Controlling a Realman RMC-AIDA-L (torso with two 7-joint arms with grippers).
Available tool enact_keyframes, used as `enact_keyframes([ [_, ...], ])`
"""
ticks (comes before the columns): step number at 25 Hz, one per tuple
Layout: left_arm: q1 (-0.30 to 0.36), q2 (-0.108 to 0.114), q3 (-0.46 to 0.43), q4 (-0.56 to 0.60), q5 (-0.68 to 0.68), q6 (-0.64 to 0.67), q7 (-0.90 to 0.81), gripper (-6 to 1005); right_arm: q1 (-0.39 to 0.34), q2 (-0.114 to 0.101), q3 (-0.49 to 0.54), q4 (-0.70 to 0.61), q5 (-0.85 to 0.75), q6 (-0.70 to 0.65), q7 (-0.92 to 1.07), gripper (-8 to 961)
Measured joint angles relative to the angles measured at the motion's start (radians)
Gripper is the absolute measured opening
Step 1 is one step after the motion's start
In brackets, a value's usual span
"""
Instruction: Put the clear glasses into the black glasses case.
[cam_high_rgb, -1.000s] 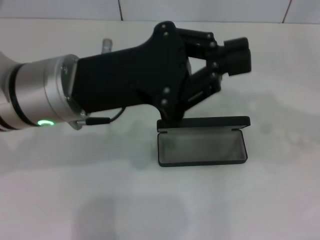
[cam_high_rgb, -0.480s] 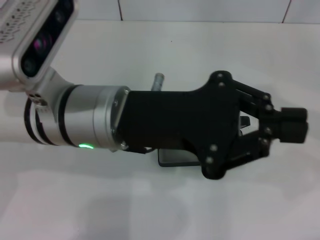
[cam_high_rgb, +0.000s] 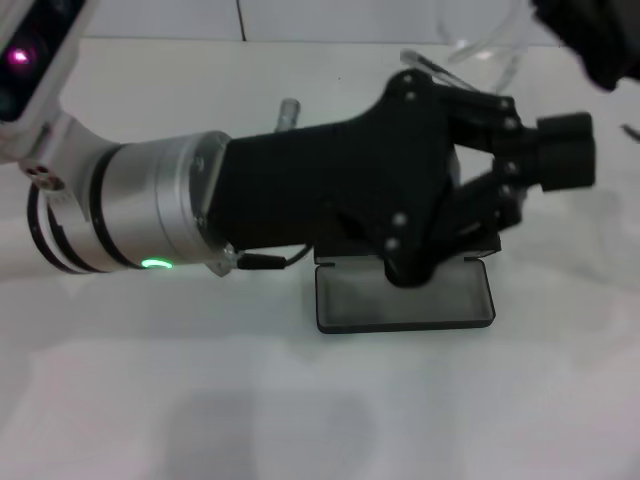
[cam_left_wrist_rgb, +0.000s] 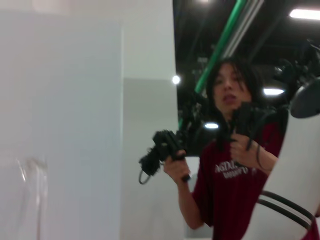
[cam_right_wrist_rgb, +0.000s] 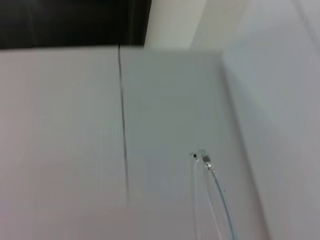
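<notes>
— While the left gripper (cam_high_rgb: 565, 150) hangs over the middle of the table (cam_high_rgb: 200, 400) in the head view, where are the clear glasses?

— High at the far right — the clear glasses (cam_high_rgb: 480, 45) show as a faint transparent curve next to the dark right gripper (cam_high_rgb: 595, 40) in the corner. They look held up there, though whether that gripper's fingers are together or apart I cannot tell.

— And the black glasses case?

— The black glasses case (cam_high_rgb: 400, 300) lies open below, lid back, long axis running left to right, nearer the robot than the glasses. The left arm crosses above its lid, fingertips pressed together on nothing.

— Left wrist view?

— A pale wall, a person (cam_left_wrist_rgb: 235, 165) with a controller, and a ghostly clear arm of the glasses (cam_left_wrist_rgb: 32, 190).

— Right wrist view?

— One thin clear temple (cam_right_wrist_rgb: 212, 195) against white. I'd judge the right arm is nearer, and the glasses must come down and toward the robot, turned along the case's length.
</notes>
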Motion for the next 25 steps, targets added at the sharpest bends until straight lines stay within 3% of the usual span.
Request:
enact_keyframes([
  [17, 0.007, -0.002, -0.039, -0.019, -0.011, -0.002, 0.006, 72, 0.005, -0.003, -0.097, -0.005, -0.040, 0.038, -0.024, 121],
  [25, -0.017, -0.004, -0.080, -0.128, -0.029, -0.032, 0.015, 72, 0.016, 0.000, -0.128, 0.000, -0.042, 0.064, -0.042, 123],
])
